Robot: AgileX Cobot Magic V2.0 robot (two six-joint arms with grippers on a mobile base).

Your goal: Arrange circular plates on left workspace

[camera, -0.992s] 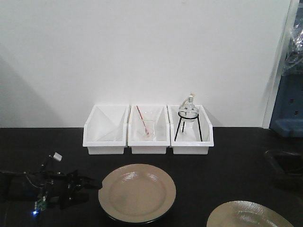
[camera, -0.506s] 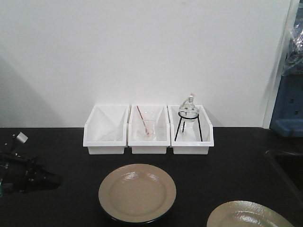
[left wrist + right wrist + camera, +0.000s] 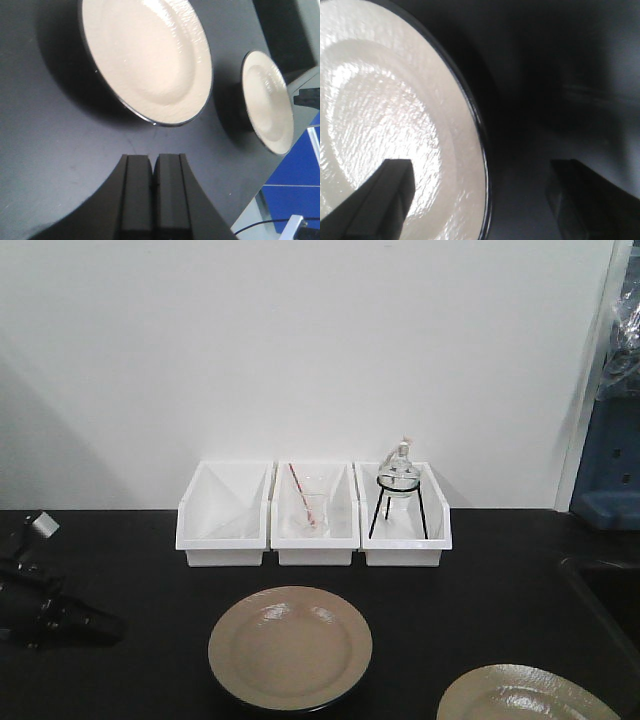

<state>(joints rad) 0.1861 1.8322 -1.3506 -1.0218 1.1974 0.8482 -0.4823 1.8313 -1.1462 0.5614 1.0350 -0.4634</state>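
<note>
No words, numbers or signs can be read in any view. The three white bins [image 3: 313, 515] behind the round plate [image 3: 290, 647] are plain. A small white tag [image 3: 42, 525] far to the left of that plate might have print on it, but it is too small and blurry to tell.

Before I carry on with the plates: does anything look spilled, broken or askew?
Nothing stands out. The centre plate and the right plate lie flat and look whole, and the flask stands upright in its bin.
</note>
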